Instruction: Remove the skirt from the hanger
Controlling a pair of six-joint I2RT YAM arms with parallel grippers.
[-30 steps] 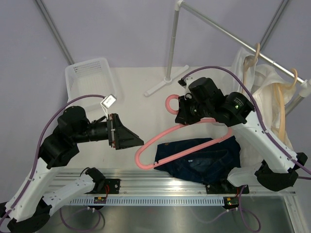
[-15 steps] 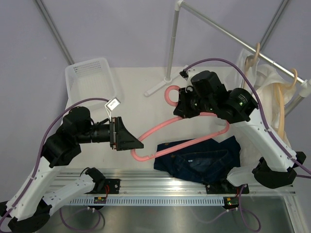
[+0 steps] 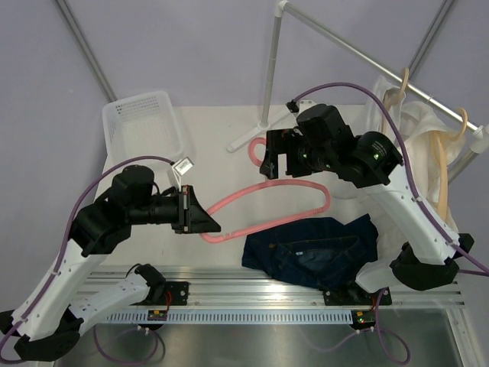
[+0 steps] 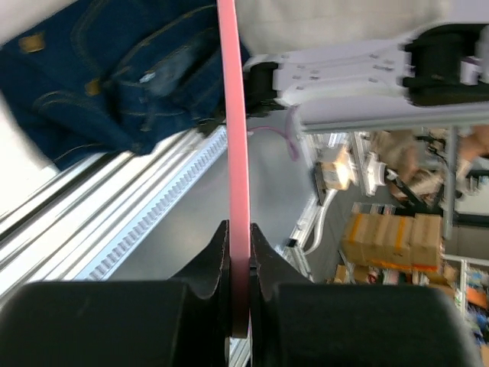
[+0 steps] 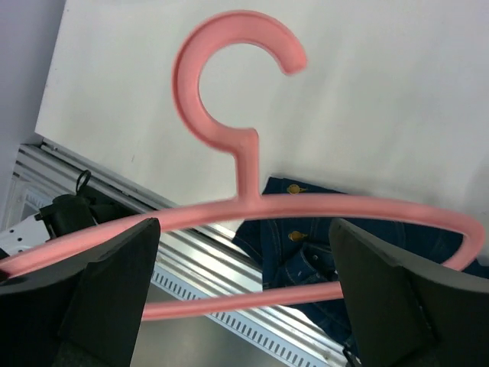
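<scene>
The left tool (image 4: 239, 233) is clamped on the pink hanger (image 4: 232, 115), its two black fingers pressed together on the thin bar, which runs straight up the middle of the left wrist view; in the top view this grip sits at the hanger's left end, lower left of centre, above the counter (image 3: 214, 145); the right tool (image 5: 243, 229) stands wide apart, one dark finger at the lower left corner and one at the lower right corner of the right wrist view, with the hanger's hook and neck between and beyond them; the bar passes close over the left-hand finger, and whether it touches I cannot tell; in the top view the right tool hangs beside the hook, above centre; the hanger stretches from there down and left to the left tool, bare of cloth; the skirt (image 3: 313, 252), dark blue denim, lies crumpled on the counter at the lower right of centre in the top view, just below the hanger's lower bar and off it, its near edge reaching the metal rail (image 3: 229, 279) along the counter's front; a white basket (image 3: 141, 122) sits at the upper left; a white rack (image 3: 269, 76) stands at the upper centre, with pale garments (image 3: 416, 130) hanging at the right edge
</scene>
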